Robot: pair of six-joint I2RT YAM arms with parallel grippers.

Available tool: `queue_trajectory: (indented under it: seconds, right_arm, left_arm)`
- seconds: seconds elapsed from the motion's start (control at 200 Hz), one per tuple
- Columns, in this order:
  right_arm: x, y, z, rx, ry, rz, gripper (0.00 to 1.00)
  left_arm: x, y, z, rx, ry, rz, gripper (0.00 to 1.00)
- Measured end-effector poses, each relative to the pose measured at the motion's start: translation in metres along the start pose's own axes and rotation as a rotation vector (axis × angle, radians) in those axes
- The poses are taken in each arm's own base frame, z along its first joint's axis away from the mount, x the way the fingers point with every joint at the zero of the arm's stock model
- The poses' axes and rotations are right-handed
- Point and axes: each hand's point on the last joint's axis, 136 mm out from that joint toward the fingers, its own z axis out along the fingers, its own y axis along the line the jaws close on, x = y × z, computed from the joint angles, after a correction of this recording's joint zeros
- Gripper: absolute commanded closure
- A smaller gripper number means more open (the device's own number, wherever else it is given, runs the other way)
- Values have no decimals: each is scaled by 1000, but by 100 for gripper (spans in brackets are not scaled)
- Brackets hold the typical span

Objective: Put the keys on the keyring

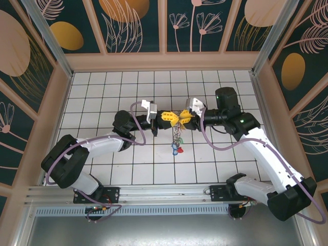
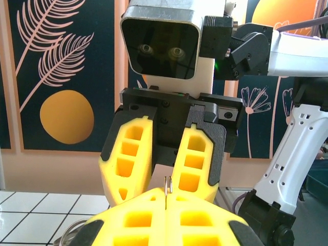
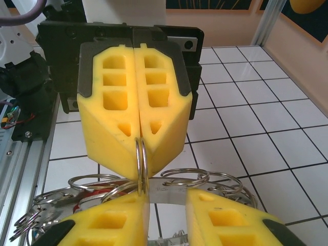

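Room: walled cell with dark panels (image 1: pixel 133 20) painted with pale leaves and orange discs, closed in by a peach frame.
Surface: white tiled table (image 1: pixel 102 87), gridded with dark lines.
Arms: left arm (image 1: pixel 97 146) and right arm (image 1: pixel 266 154) reach in from the near edge and meet nose to nose above the middle of the table.
Left gripper (image 1: pixel 169 117): yellow foam fingers pressed flat together, pinching the small split ring (image 3: pixel 141 161) at their tips.
Right gripper (image 1: pixel 183 116): fingers a little apart. A flat silver piece (image 3: pixel 166 193), probably a key blade, spans the gap. I cannot tell whether it is clamped or only resting there.
Keyring (image 3: pixel 179 177): a bunch of wire loops, chain-like, hanging just under both sets of fingertips, off the table.
Keys (image 1: pixel 177 148): dangling below the meeting point, their blue, green and red tags lowest.
Deciding relation: the small split ring stands upright and edge-on to the right gripper, a little to the left of its gap and touching the left fingertips. Its plane runs along the line between the two grippers. The right gripper is nearer the silver piece, so feeding it onto the ring likely falls to that arm while the left one holds the ring steady.
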Motion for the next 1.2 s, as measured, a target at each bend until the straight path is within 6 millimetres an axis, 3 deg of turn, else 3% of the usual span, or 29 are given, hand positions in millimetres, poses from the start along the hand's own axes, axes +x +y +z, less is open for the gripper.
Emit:
queue_trajectory:
  seconds: [0.29,0.951,1.141,1.201]
  right_arm:
    - [0,1,-1,-2,11,3,80]
    - [9,2,-2,4,48,3,70]
    - [10,4,-2,-8,52,2,99]
    - [10,5,-2,-10,55,6,100]
  left_arm:
    - [3,0,1,2,7,7,100]
    - [15,4,2,-4,48,4,100]
    - [19,6,2,-16,59,0,100]
    - [19,7,2,-18,62,-1,100]
